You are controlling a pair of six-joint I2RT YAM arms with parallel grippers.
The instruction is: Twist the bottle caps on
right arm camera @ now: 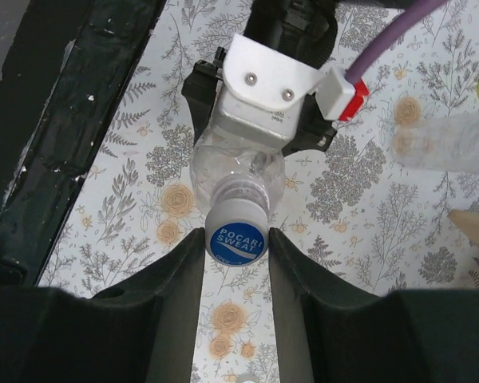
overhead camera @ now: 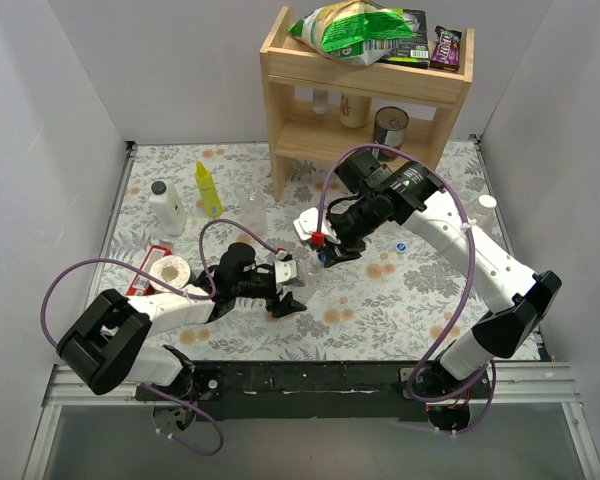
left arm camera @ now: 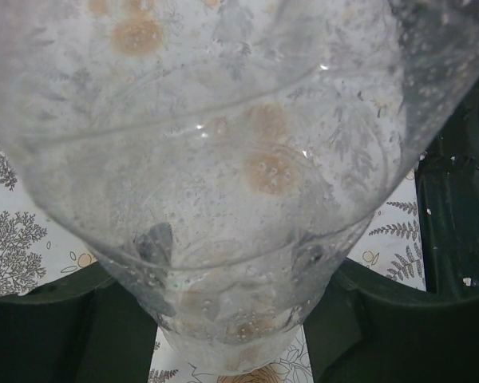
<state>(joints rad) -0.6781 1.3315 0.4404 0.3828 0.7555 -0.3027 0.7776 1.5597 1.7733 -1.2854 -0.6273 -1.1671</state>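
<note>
My left gripper (overhead camera: 285, 290) is shut on a clear bottle (overhead camera: 302, 268) and holds it tilted with its neck towards the right arm. In the left wrist view the bottle (left arm camera: 239, 159) fills the frame, with the gripper (left arm camera: 231, 319) closed on its lower body. My right gripper (right arm camera: 236, 239) is part open around a cap with a blue top (right arm camera: 236, 237) that sits on the bottle's neck (right arm camera: 238, 171). The right gripper also shows in the top view (overhead camera: 323, 248). A small blue cap (overhead camera: 401, 245) lies on the table. Another clear bottle (overhead camera: 252, 203) stands further back.
A wooden shelf (overhead camera: 365, 90) with snack bags and a can (overhead camera: 390, 128) stands at the back. A yellow squeeze bottle (overhead camera: 209, 190) and a white black-capped bottle (overhead camera: 166, 208) stand at the left. A tape roll (overhead camera: 170, 270) lies near the left arm. A white round top (overhead camera: 487, 203) shows at the right edge.
</note>
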